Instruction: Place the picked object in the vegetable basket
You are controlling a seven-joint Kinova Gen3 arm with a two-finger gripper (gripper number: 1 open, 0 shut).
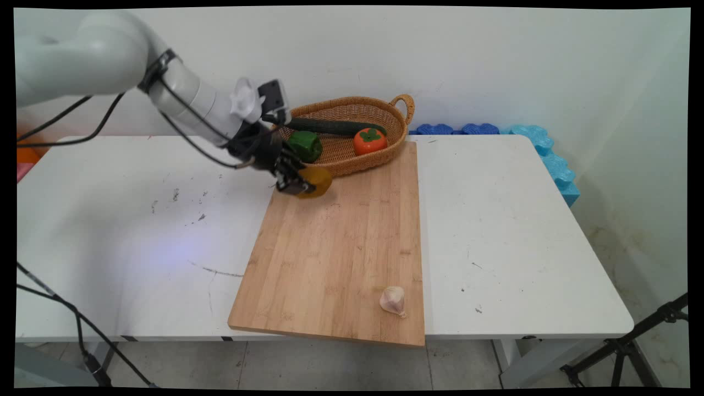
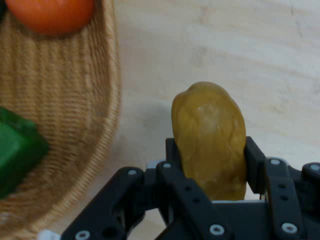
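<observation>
Garlic [image 1: 392, 300] lies nearest the camera, alone near the front right corner of the wooden cutting board [image 1: 335, 258], well apart from everything else. At the board's far left corner the gripper [image 1: 294, 183] is clamped on a yellow-brown potato [image 1: 315, 181]; the hand view shows the potato [image 2: 210, 140] pinched between the two fingers [image 2: 255, 162] with most of its length sticking out beyond them, over bare board. The potato hangs clear above the board. Just behind sits the wicker basket [image 1: 360, 159], its near rim overlapping the board's far edge, holding a green pepper [image 1: 305, 145], a persimmon [image 1: 370, 141] and a long cucumber [image 1: 335, 126]. The white table [image 1: 511, 231] carries board and basket. The hold looks shallow on a rounded, smooth thing, so the potato could pivot or slip out and roll on the board; the basket rim is close enough that a sideways sweep might knock it.
</observation>
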